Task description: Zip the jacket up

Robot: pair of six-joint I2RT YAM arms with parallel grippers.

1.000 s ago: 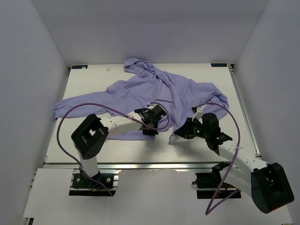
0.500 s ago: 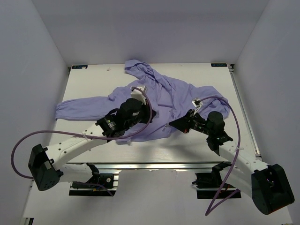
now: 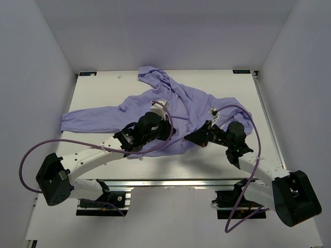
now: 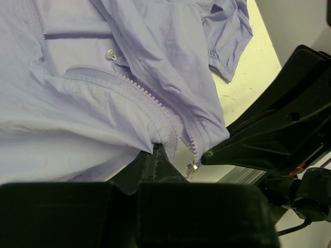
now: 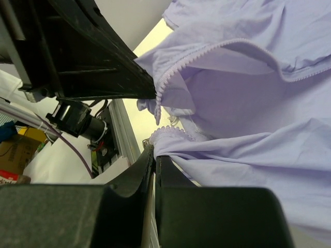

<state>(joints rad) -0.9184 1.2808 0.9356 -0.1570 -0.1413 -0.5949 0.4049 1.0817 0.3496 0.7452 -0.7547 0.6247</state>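
**Both grippers pinch the jacket's near hem**

The lavender jacket (image 3: 196, 103) lies spread on the table (image 3: 98, 90), with its hood at the far side. The left gripper (image 4: 157, 151) and right gripper (image 5: 154, 149) meet at the near hem. Each is clamped tight on fabric beside one zipper edge (image 4: 139, 90).

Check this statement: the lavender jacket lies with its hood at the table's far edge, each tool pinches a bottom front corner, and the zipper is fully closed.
Wrong on the zipper: it is open. In the right wrist view its two sides stand apart on the jacket, one pinched by the left tool, the other by the right tool. The rest holds.
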